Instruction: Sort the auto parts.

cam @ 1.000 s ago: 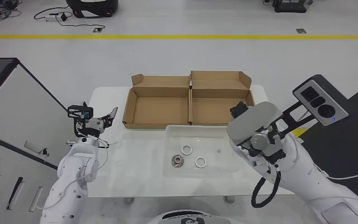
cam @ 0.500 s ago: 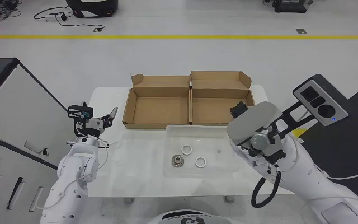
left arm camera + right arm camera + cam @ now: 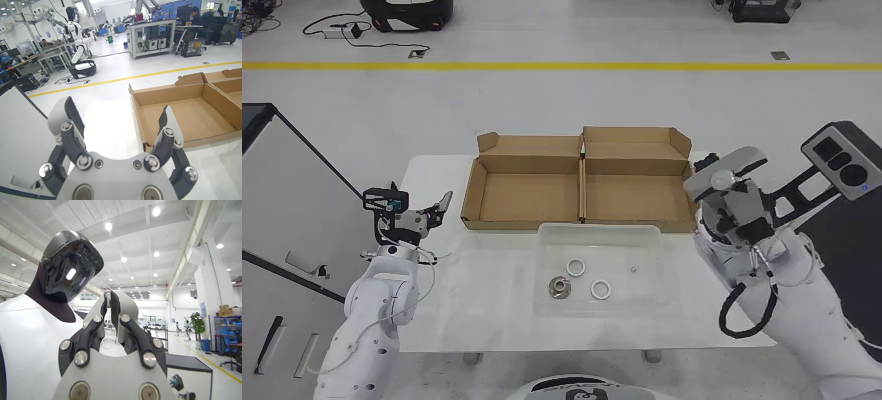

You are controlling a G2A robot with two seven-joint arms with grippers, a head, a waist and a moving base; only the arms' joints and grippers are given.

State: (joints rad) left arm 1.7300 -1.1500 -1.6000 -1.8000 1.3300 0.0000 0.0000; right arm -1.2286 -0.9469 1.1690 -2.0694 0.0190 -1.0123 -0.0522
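Note:
In the right wrist view my right gripper (image 3: 109,294) is shut on a small threaded metal bolt (image 3: 108,301), held up in the air with its tips pointing upward. From above, that gripper (image 3: 722,176) hangs beside the right cardboard box (image 3: 634,150). A clear tray (image 3: 647,235) in front of the boxes holds two white rings (image 3: 575,267) (image 3: 600,290), a metal bearing (image 3: 560,287) and a tiny part (image 3: 632,268). My left gripper (image 3: 117,106) is open and empty, above the table left of the left cardboard box (image 3: 189,117); from above the left gripper (image 3: 434,208) is at the table's left edge.
Both cardboard boxes, the left one (image 3: 527,198) included, lie open side by side at the back of the white table (image 3: 482,300). A white panel (image 3: 282,190) stands off the table's left side.
My right arm has swung away from the tray's right end to the right and turned upward. The left arm and the parts in the tray have not moved.

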